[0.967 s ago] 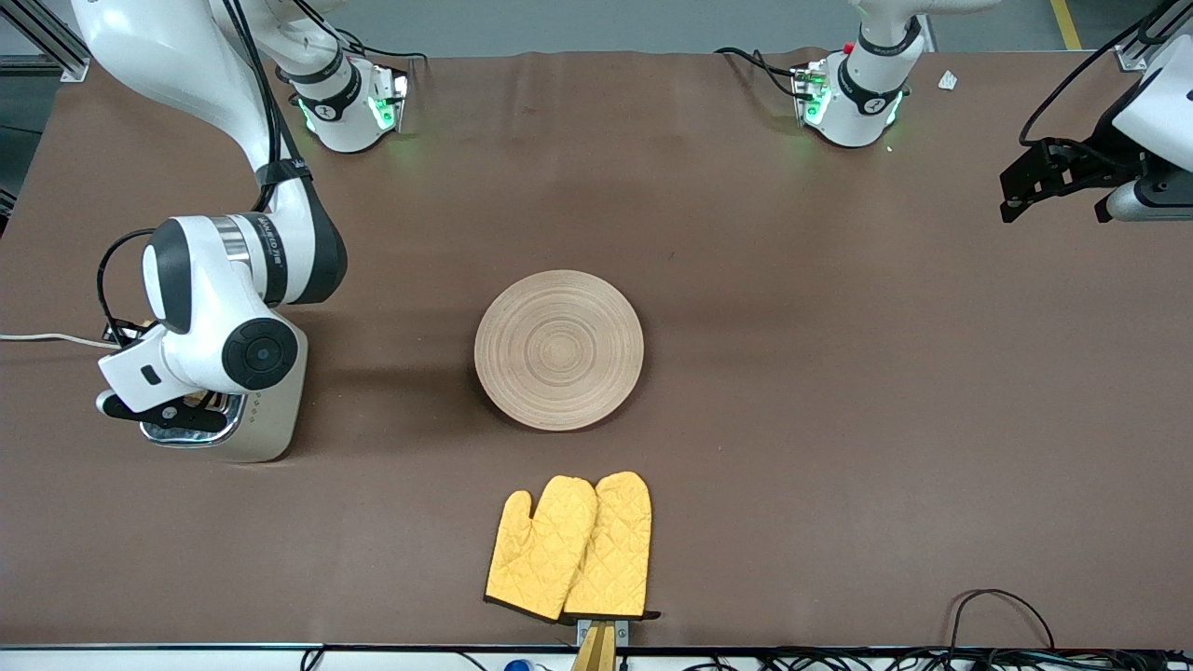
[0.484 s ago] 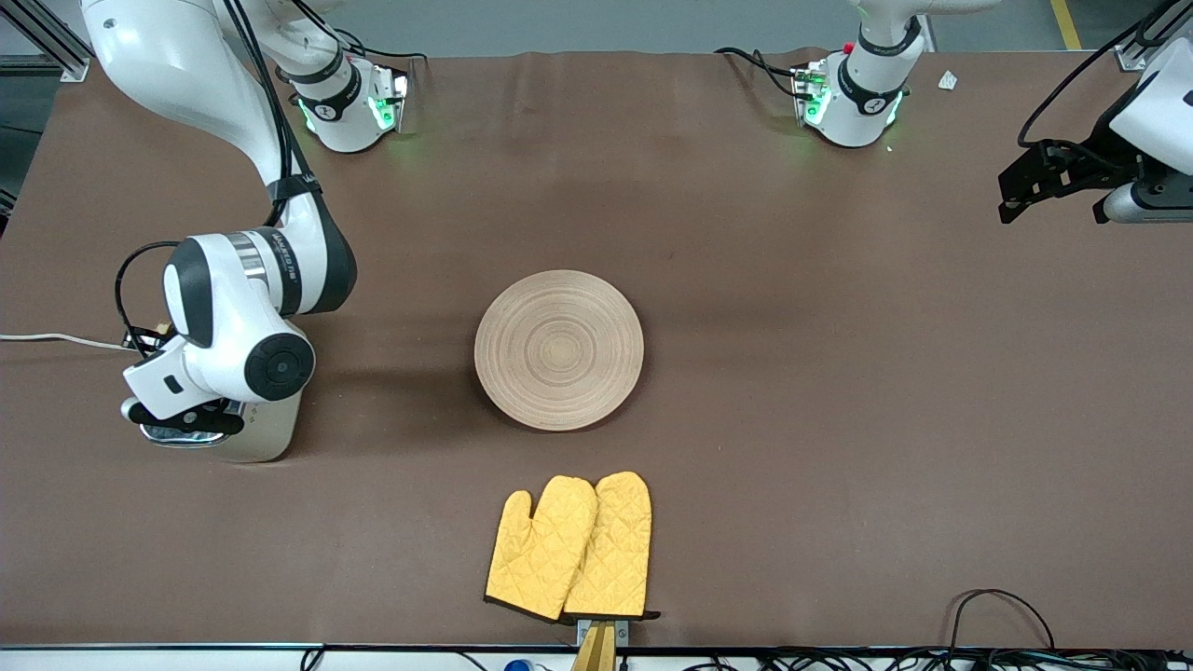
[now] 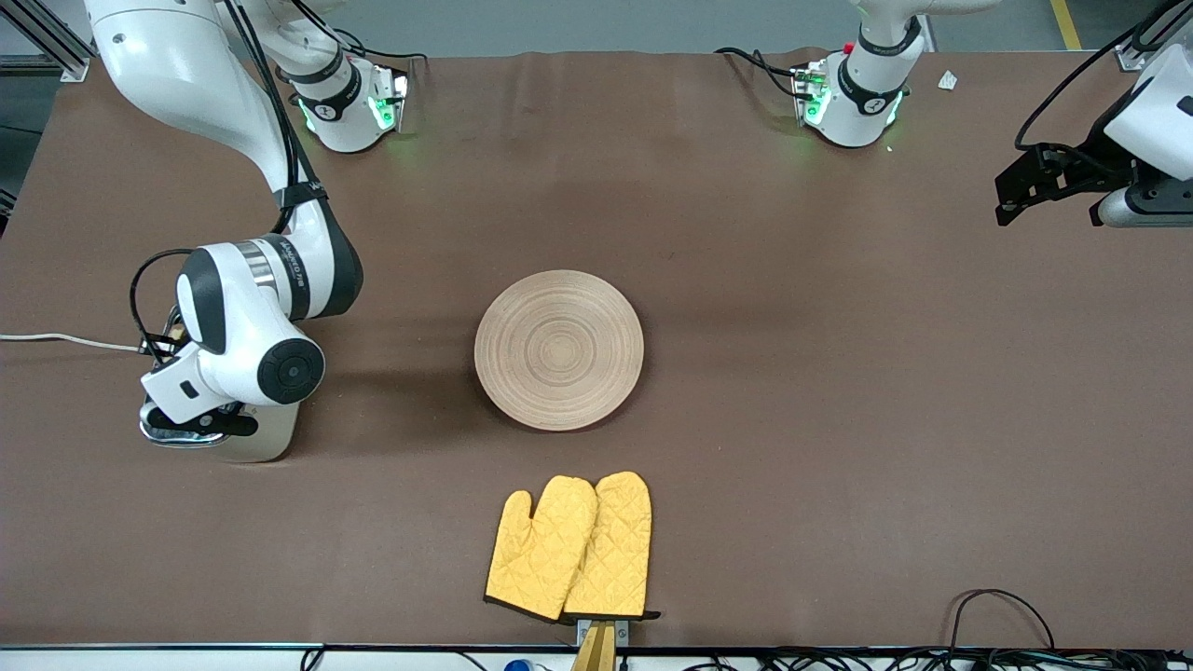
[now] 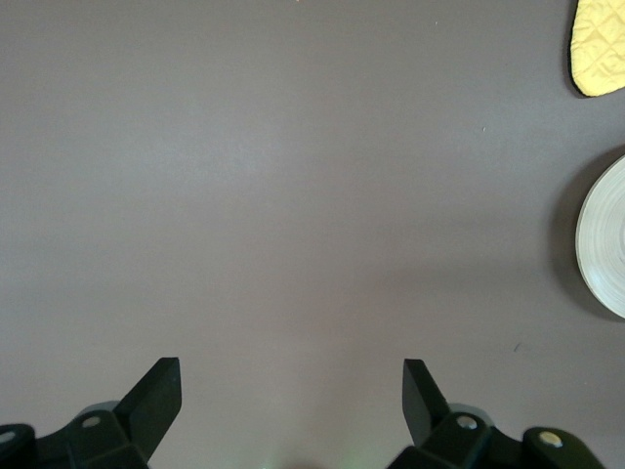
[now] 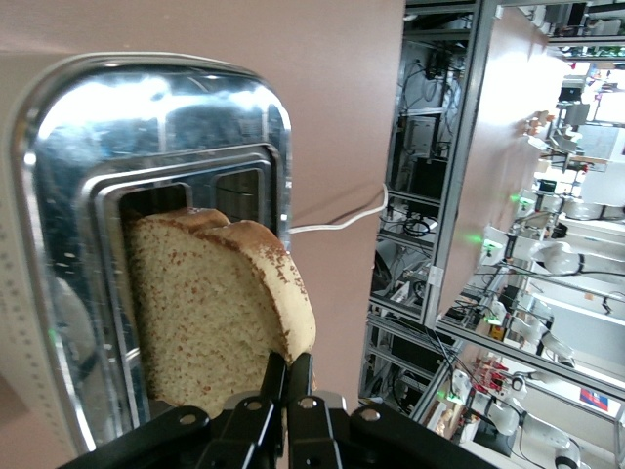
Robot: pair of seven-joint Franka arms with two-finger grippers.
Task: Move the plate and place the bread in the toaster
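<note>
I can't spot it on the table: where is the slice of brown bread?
The brown bread slice stands partly inside a slot of the chrome-topped cream toaster, pressed at its edge by the shut right gripper, at the right arm's table end.

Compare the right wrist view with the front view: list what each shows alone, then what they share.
Only the right wrist view: the bread standing partly in a slot, the right gripper shut against its edge.

Only the front view: the plate mid-table, yellow oven mitts nearer the camera, and the left gripper, open, waiting over the left arm's end of the table.

Both: the toaster, its white cord and the brown table.
</note>
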